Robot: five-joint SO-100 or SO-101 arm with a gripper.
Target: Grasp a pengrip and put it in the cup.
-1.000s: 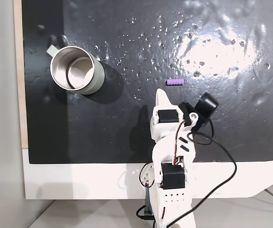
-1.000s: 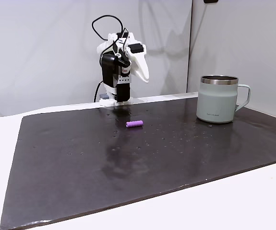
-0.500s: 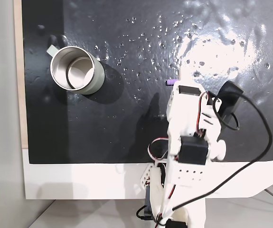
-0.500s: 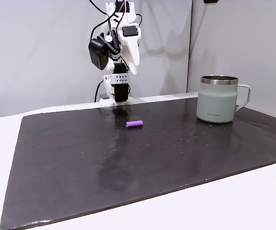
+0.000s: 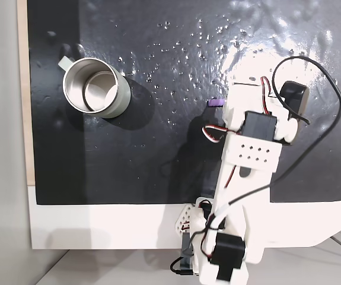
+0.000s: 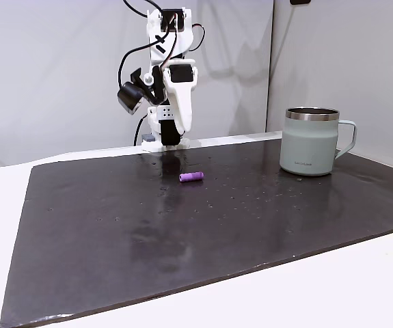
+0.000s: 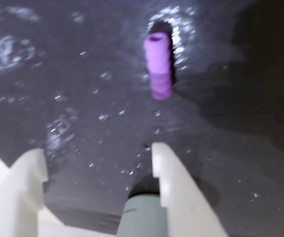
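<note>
1. The pincer [image 7: 97,158] hangs above the mat with its jaws set wide and nothing between them; in the wrist view the two white fingers rise from the bottom edge with dark mat in the gap and the cup showing low beside the right finger.

2. The pengrip [image 7: 159,65] lies flat on the mat ahead of the pincer, beyond the fingertips and a little to the right of the gap's centre line in the wrist view. Its long axis points away from the pincer, roughly in line with the fingers, so the jaws would close across its narrow width.

3. My judgement: the coming move needs a reach forward, a slight shift right, then a descent until the fingers stand either side of the pengrip.

4. In a fixed view from above, only the pengrip's [image 5: 215,102] end peeks out at the left side of the arm [image 5: 247,142], near the middle of the mat [image 5: 99,166]. From the side, the pengrip [image 6: 191,177] lies near the mat's far edge, in front of the arm's base.

5. The cup [image 5: 93,86] stands upright near the mat's top-left corner in that view from above, well apart from the pengrip, handle toward the corner.
</note>
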